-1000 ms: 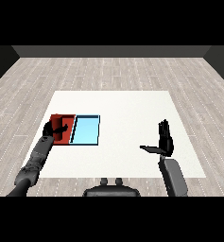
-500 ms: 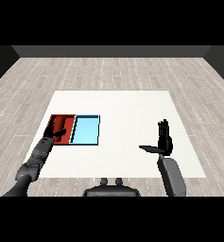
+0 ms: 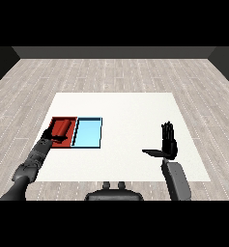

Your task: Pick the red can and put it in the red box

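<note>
Red can (image 3: 64,127) lies inside the red tray (image 3: 56,144) near the table's (image 3: 125,108) left edge, left hand (image 3: 55,138) over the tray's near edge, its fingers indistinct; lift straight up without nudging it, right hand (image 3: 168,144) spread, idle.

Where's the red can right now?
In the head view the red can lies on its side inside the red tray, at the table's left, beside the light blue tray. The left hand is at its near end.
</note>
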{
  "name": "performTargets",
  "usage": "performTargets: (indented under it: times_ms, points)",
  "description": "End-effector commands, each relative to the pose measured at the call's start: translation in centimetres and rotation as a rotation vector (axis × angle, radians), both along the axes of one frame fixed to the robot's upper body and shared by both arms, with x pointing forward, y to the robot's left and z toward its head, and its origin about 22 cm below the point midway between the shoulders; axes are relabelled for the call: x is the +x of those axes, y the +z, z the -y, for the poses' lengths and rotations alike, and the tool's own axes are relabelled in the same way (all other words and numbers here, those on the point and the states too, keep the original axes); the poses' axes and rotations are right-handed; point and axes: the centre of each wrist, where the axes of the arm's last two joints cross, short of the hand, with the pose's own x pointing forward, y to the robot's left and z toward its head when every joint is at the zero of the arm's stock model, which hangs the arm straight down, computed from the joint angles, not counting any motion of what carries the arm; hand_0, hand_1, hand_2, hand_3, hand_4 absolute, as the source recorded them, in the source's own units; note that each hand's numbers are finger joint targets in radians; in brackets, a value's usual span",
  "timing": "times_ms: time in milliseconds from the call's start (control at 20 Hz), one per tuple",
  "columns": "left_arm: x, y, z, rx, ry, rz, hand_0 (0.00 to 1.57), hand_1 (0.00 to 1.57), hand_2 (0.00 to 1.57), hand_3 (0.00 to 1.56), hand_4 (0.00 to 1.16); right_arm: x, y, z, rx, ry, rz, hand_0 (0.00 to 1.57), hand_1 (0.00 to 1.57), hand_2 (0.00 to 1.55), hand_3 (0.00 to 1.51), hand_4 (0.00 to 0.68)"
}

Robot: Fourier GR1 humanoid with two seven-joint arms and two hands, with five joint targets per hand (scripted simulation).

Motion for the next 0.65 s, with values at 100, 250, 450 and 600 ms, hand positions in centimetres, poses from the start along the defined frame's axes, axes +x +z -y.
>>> performTargets:
  times_ms: [100,250,450,600]
  points:
    - [0.5,1.1,-0.4,-0.076,0.067,0.318,0.00,0.00,0.00,0.00,0.00,-0.6,0.0,-0.5,-0.011,0.012,0.016,0.00,0.00,0.00,0.00,0.000]
    - [2.9,3.5,1.4,-0.212,0.049,0.635,0.00,0.00,0.00,0.00,0.00,-0.8,0.3,0.7,0.016,0.014,0.029,0.00,0.00,0.00,0.00,0.000]
    - [3.2,3.2,4.0,-0.342,-0.130,0.972,0.00,0.00,0.00,0.00,0.00,-0.3,0.3,-0.6,0.011,0.051,0.020,0.00,0.00,0.00,0.00,0.000]
    - [3.1,3.3,5.6,-0.405,-0.247,1.086,0.00,0.00,0.00,0.00,0.00,-0.2,0.5,-0.7,0.017,0.061,0.033,0.00,0.00,0.00,0.00,0.000]
